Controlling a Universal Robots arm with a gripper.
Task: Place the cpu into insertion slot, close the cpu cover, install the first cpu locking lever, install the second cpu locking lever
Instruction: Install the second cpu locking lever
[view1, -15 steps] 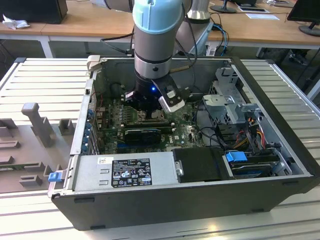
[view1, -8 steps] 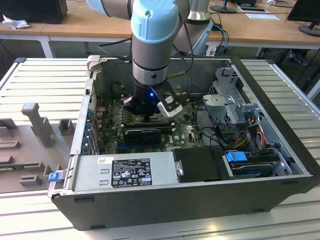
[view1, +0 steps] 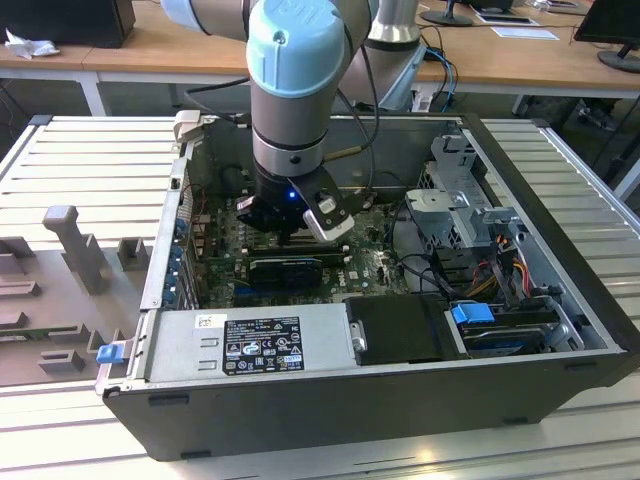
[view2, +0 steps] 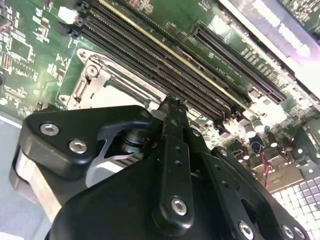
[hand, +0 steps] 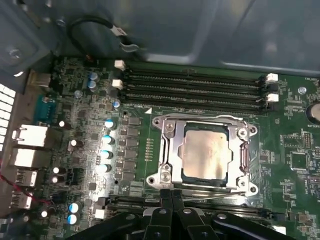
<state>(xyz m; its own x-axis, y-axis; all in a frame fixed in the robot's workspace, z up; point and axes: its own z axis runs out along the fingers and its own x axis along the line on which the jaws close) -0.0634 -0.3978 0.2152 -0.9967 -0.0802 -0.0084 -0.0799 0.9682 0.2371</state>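
Note:
In the first wrist view the cpu (hand: 205, 152), a pale square chip, lies in the insertion slot (hand: 159, 176) on the green board. The silvery cpu cover (hand: 170, 150) lies flat around it, and the chip shows through its cut-out. My gripper (hand: 171, 196) is shut, its two black fingers pressed together at the socket's near edge. A thin metal locking lever (hand: 220, 193) runs along that edge right by the tips. In the second wrist view a finger (view2: 173, 125) points down beside the socket's metal frame (view2: 100, 75). In the exterior view the gripper (view1: 290, 235) reaches into the open computer case.
Long black memory slots (hand: 195, 87) run beside the socket, with capacitors (hand: 107, 140) on another side. The case wall (hand: 200, 30) rises behind the board. In the exterior view a power supply (view1: 260, 345), a drive cage (view1: 460, 200) and loose cables (view1: 500, 260) crowd the case.

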